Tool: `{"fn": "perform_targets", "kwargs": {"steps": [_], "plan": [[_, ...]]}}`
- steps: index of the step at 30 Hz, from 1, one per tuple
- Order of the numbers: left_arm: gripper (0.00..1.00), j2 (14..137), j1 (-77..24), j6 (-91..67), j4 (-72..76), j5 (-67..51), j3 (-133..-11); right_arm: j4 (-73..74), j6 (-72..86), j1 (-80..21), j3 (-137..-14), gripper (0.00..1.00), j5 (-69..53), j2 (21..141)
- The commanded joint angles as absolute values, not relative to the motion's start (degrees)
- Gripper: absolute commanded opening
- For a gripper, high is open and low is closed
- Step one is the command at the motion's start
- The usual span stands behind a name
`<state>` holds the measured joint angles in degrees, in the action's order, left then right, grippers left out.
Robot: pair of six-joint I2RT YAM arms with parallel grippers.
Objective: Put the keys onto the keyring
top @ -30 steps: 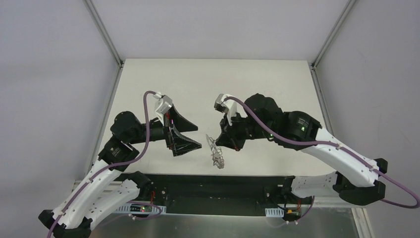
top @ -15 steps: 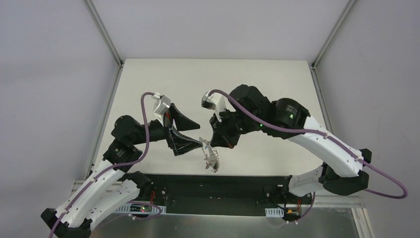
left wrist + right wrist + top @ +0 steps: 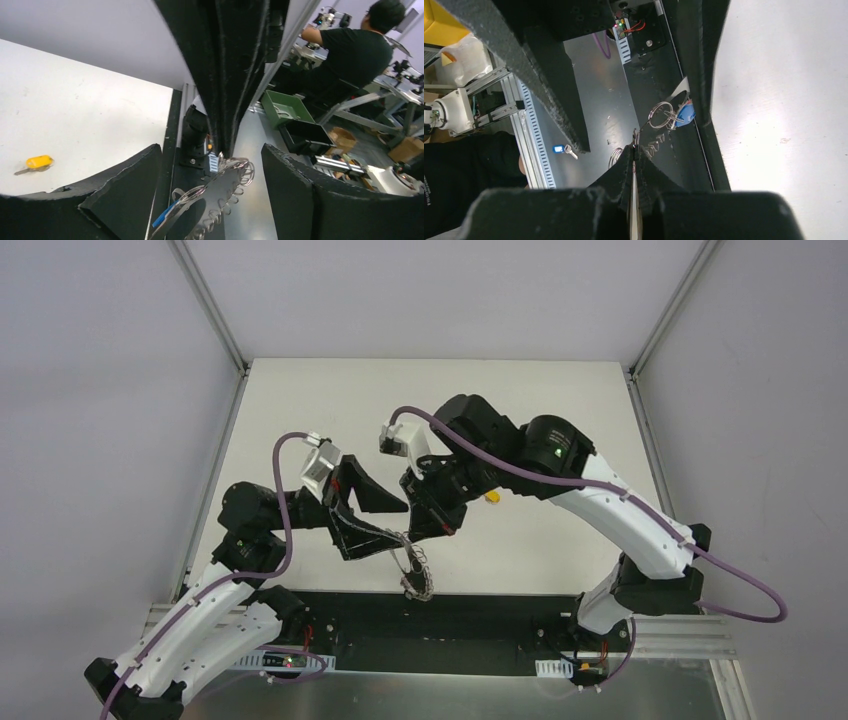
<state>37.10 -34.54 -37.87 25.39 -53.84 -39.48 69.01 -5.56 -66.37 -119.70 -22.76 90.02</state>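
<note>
My right gripper (image 3: 432,530) is shut on the keyring (image 3: 414,576), a thin silver piece with several small rings and a blue tag (image 3: 162,217), which hangs below it over the table's front edge. In the right wrist view the gripper (image 3: 633,149) pinches the metal edge, with the rings (image 3: 661,115) beyond. My left gripper (image 3: 400,522) is open, and in its wrist view (image 3: 211,150) the keyring (image 3: 225,182) hangs between its fingers without touching them. A yellow-headed key (image 3: 492,497) lies on the table, also in the left wrist view (image 3: 37,162). No red key shows.
A blue-headed key (image 3: 560,148) lies on the grey metal shelf below the table's front edge. The black base rail (image 3: 480,625) runs along that edge. A person (image 3: 350,45) sits at benches beyond the cell.
My right arm has swung left with the keyring, bringing it from apart to between the left gripper's open fingers. The left gripper shifted slightly. The yellow key became visible behind the right arm.
</note>
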Motion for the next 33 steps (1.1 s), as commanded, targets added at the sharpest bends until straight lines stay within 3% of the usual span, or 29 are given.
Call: {"fn": "perform_targets", "kwargs": {"steps": [1,11,17,21,33], "plan": [[0.68,36.8,-35.4,-39.7,30.9,-58.8,-40.3,71.6,-4.4,-66.7,-124.6,0.0,-26.4,92.0],[0.3,36.9,-36.6,-40.8,31.0,-62.8,-40.4,70.7,-4.0,-66.8,-125.5,0.0,-27.2,92.7],[0.27,37.1,-36.7,-40.8,30.7,-63.6,-40.4,70.9,-4.1,-66.8,-125.8,0.0,-27.1,92.6],[0.12,37.2,-36.7,-40.7,30.4,-64.0,-40.4,71.1,-4.4,-66.8,-125.7,0.0,-27.2,92.3],[0.05,38.3,-37.4,-40.8,29.3,-65.9,-40.8,70.9,-4.7,-66.8,-125.7,0.0,-26.3,91.5]]}}
